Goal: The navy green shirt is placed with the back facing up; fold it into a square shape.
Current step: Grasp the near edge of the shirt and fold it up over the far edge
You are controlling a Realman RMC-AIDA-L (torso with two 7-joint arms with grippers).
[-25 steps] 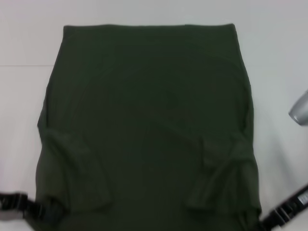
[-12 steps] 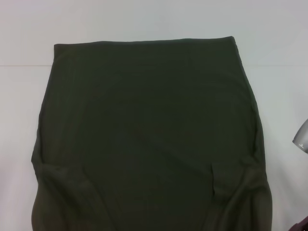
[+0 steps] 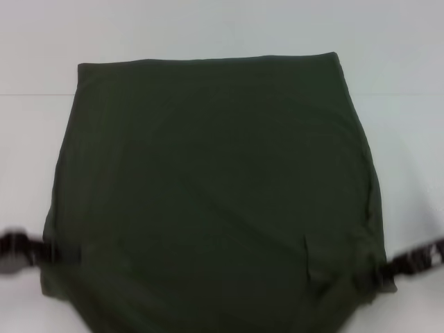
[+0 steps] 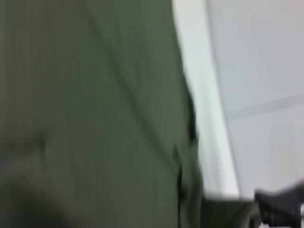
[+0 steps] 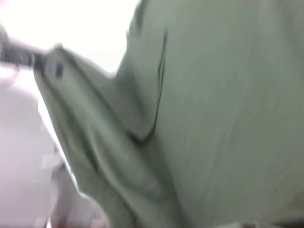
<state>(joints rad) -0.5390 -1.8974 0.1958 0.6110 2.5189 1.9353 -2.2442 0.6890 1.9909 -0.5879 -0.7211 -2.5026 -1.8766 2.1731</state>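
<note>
No text, label, brand, number or sign can be read in any view. The navy green shirt (image 3: 208, 194) shows plain cloth with no print in view, and the blurred black left gripper (image 3: 24, 251) and right gripper (image 3: 409, 263) at its near corners show no legible marking.

We see a white table (image 3: 208, 28) that fills the view, with even, soft light on it. A thin grey line (image 3: 35, 94) crosses the surface from left to right at the far part.
</note>
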